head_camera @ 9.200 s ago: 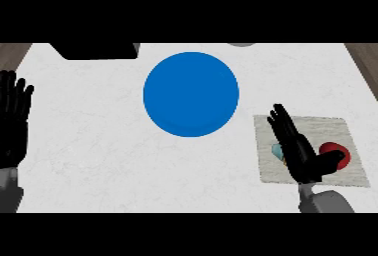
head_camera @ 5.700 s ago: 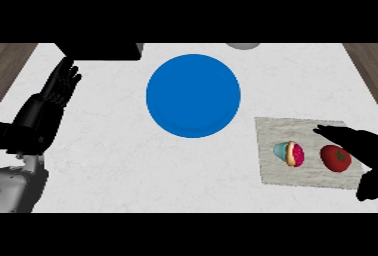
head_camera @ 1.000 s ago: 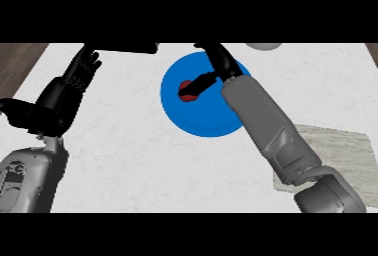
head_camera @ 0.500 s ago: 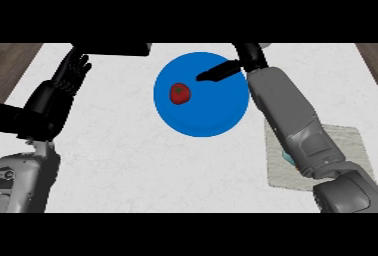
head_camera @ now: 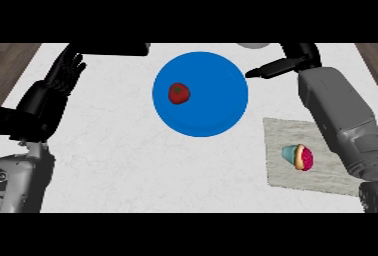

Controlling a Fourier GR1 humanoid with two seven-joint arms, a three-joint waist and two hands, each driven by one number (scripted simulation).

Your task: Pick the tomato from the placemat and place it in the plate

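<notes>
A white marbled counter (head_camera: 133,150) fills the head view, with strips of wooden floor at its far corners, a dark box (head_camera: 111,48) at the far edge and a grey round thing (head_camera: 255,45) cut off beside it. The blue plate (head_camera: 214,115) lies in the middle, and the tomato (head_camera: 179,93) sits on it, in its left half and well inside the rim. Judged from this, the placing is done. The tomato is nearly round, so it has hardly any long axis; it looks a little taller than wide, running away from the robot. A dark green patch, probably the stem end, faces up and slightly left. The right hand (head_camera: 284,65) hangs just to the right of the plate's far right rim, apart from the tomato, with its fingers straight, close together, pointing left and holding nothing. That would suit a hand that has let go and has room to draw away. The placemat (head_camera: 291,132) lies to the right of the plate, partly under the right forearm, and bears only a small teal and pink cake (head_camera: 298,157). The left hand (head_camera: 63,75) rests at the left edge, fingers up and slightly spread, out of the way.
</notes>
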